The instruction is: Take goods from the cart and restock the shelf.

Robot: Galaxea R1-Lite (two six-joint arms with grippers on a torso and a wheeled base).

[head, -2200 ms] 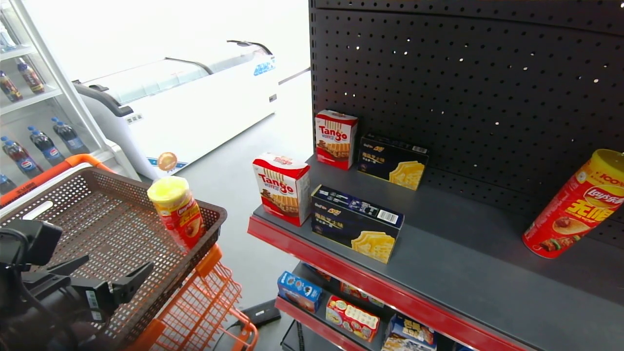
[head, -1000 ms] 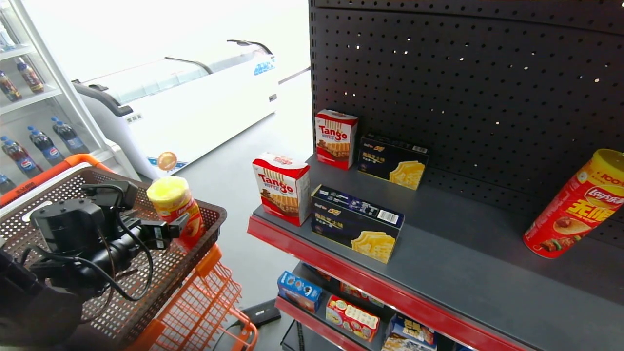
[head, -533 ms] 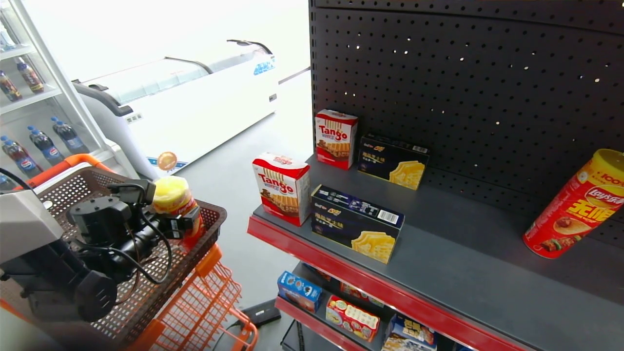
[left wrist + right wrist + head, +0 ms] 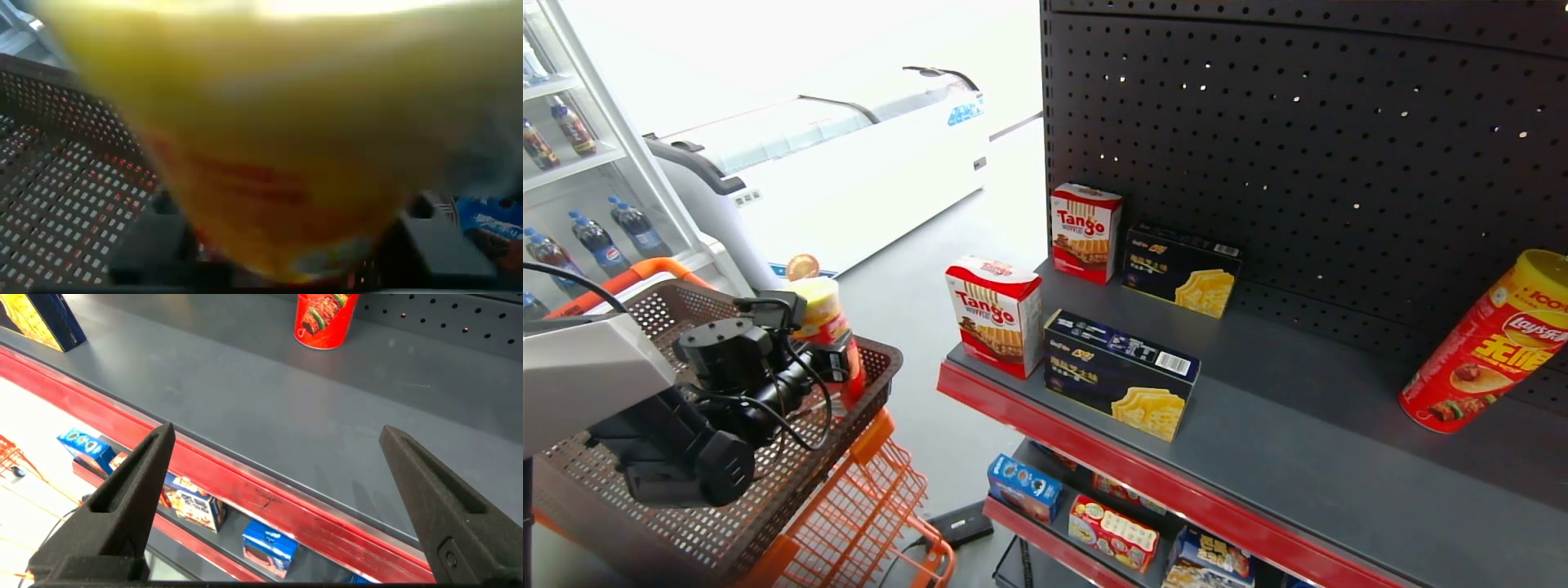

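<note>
One chip can [image 4: 821, 318] matters here. It stands in the corner of the cart basket [image 4: 882, 356] that points toward the shelf [image 4: 1298, 433], just inside the rim, with its long axis almost upright and the yellow lid on top. The left gripper [image 4: 832, 359] has it around the middle. In the left wrist view the chip can [image 4: 261, 122] sits between the two dark fingers [image 4: 155, 249], so the grip looks closed on it, though the contact itself is blurred. Whether the bottom of the can rests on the basket floor cannot be told. The shelf lies to the robot's right of the can, with open floor between the cart and the shelf. The coming move is therefore probably a lift along the can's own axis until it is clear of the rim, and then a carry to the right. The bare part of the board is in the middle, between the dark box [image 4: 1123, 371] near the left end and a second can [image 4: 1486, 343] near the right end. The right gripper [image 4: 278, 434] hangs over the front edge of that board with its fingers wide apart and nothing in them. It is nearer to the shelf, but the left arm has the goods.
</note>
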